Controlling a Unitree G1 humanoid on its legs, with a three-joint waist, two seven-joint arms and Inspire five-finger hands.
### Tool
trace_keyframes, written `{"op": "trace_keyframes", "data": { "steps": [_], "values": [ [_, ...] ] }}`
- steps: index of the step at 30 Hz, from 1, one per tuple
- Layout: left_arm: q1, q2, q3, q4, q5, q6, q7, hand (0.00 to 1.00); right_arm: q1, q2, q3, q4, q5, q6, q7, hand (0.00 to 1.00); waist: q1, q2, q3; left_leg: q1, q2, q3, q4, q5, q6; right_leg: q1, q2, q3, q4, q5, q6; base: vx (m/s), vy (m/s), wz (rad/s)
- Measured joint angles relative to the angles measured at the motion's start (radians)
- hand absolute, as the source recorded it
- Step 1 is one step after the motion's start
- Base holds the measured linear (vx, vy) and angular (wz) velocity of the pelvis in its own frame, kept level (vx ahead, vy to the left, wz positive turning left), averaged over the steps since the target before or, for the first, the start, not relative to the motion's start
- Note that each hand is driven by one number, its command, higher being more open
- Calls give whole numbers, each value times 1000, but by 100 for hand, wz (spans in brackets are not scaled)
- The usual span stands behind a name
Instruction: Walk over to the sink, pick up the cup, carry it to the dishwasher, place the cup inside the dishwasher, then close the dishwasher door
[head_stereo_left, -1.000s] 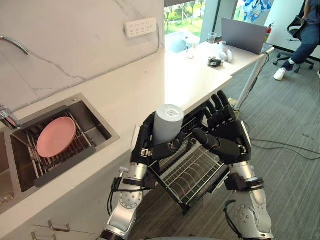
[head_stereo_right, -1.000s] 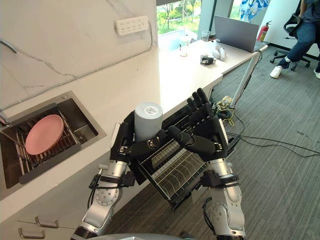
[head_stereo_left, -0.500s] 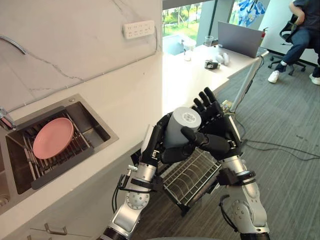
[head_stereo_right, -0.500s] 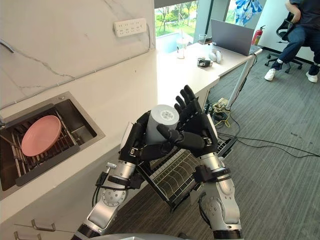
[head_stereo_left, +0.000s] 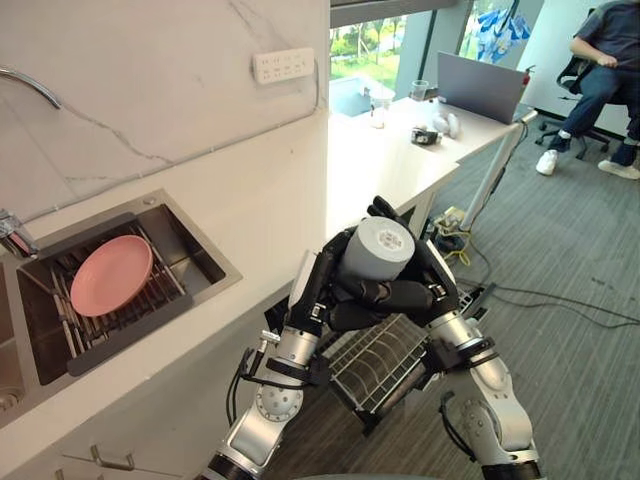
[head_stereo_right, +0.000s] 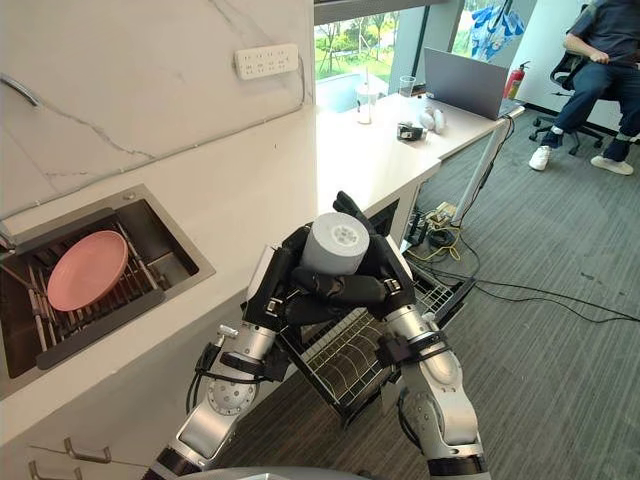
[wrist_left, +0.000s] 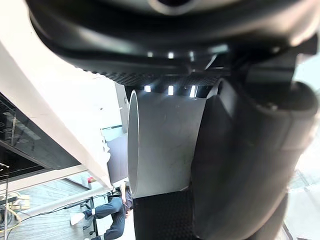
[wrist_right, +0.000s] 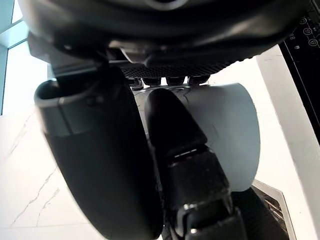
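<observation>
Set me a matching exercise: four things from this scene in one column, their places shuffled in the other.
Things:
1 cup
2 pink plate
3 laptop
4 socket strip

Places:
A on the wall
B in the sink
C held between the left hand and right hand
D on the desk

Pairs: 1-C, 2-B, 3-D, 4-A.

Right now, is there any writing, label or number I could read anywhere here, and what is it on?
No text here is legible.
The cup: plain grey, no print.
Black panel: pale marks, too small to read.
Fire extinguisher: label too small to read.
</observation>
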Motion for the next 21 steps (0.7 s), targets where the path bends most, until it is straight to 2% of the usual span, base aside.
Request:
{"op": "trace_keyframes", "data": {
  "steps": [13,14,21],
  "values": [
    [-1,-7,1,-4,-2,0,0,0,0,-3,-3,0,-6,-16,-43,0,-1,-1,-5,2,-1,-1,-4,3,0,0,0,-1,0,0,0,-2,-2,0],
    [-1,-7,1,-4,-2,0,4,100,0,-2,-3,0,-5,-16,-44,0,-1,-1,-7,2,-1,-1,-4,3,0,0,0,-1,0,0,0,0,0,0],
    [-1,-10,-1,-17,-2,0,19,100,1,38,0,0,35,-18,-79,0,-1,-1,-15,2,-1,-1,-5,3,0,-4,0,-1,0,0,0,0,0,0]
  ]
}}
